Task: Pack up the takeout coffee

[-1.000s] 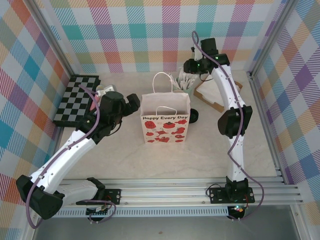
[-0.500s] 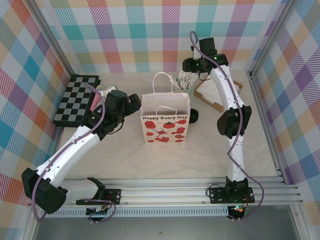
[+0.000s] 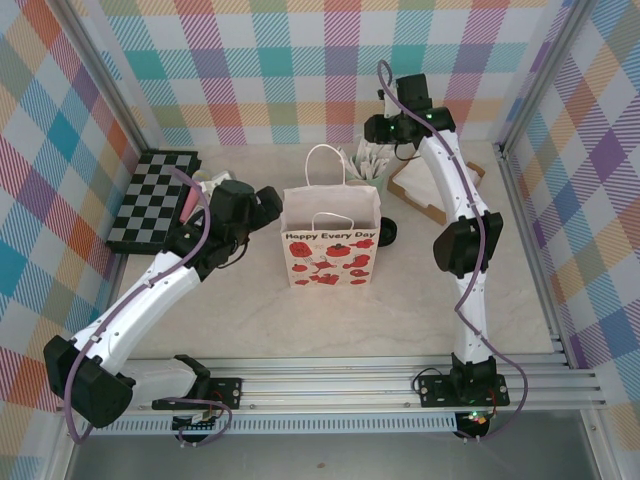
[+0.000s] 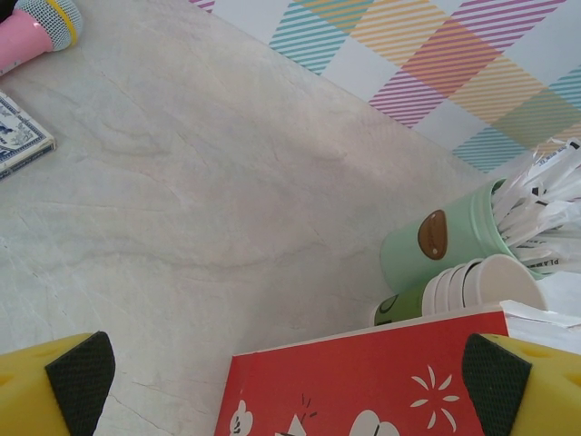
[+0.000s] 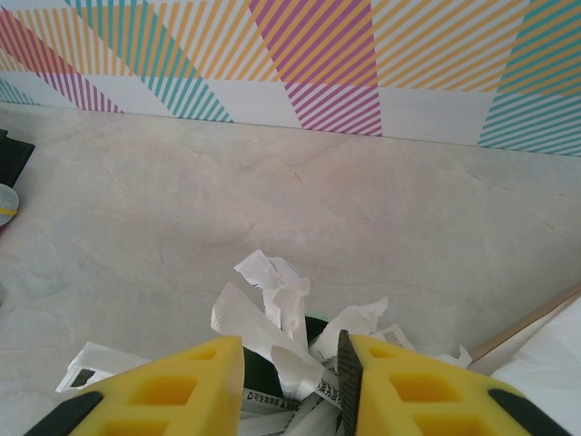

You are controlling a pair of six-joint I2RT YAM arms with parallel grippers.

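Observation:
The takeout coffee [image 3: 388,232] shows its black lid just right of the red-and-white paper bag [image 3: 332,250], which stands upright mid-table. My left gripper [image 3: 268,205] is open at the bag's left side. In the left wrist view the red bag wall [image 4: 363,381] lies between its wide-apart fingers [image 4: 80,381]. My right gripper [image 3: 378,140] hangs over the green cup of white cutlery [image 3: 370,165]. In the right wrist view its jaws [image 5: 289,363] stand apart with wrapped cutlery packets [image 5: 272,300] between them.
A checkerboard [image 3: 155,200] lies at the back left, with a pink microphone [image 4: 32,27] and a card box [image 4: 18,141] near it. A stack of paper cups [image 4: 472,286] lies behind the bag. A cardboard tray [image 3: 430,190] sits at the back right.
The left gripper has hardly moved and stays beside the bag. The right wrist has edged slightly back and left over the cutlery cup.

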